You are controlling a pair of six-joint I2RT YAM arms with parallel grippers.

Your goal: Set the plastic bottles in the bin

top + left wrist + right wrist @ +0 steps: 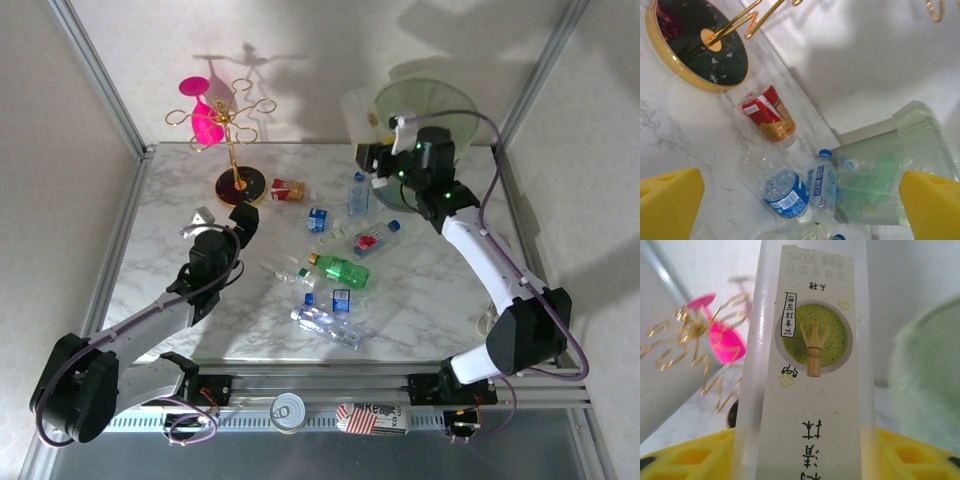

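Now the right gripper (pixel 368 155) is clamping a frosted bottle (pixel 807 365) and should be opening only with the bin (pixel 455 100) below its jaws.

The left gripper (pixel 801 202) is wide open. One yellow fingertip (pixel 667 202) occupies the lower left corner, the other the lower right. The white marble table (pixel 670 130) carries the following items:

- The stand base (pixel 700 42), a round dark disc with a gold rim, is at upper left. Gold wire arms (pixel 747 17) rise from it.
- A bottle (pixel 766 114) with a red and gold label lies near the base.
- A crumpled clear bottle (pixel 785 192) with a blue label lies between the fingertips.
- A blue-capped bottle (pixel 821 180) sits just beside the crumpled one and overlaps the bin (pixel 900 165). Contact between them cannot be confirmed.

The bin is translucent pale green, and green shapes show through its wall
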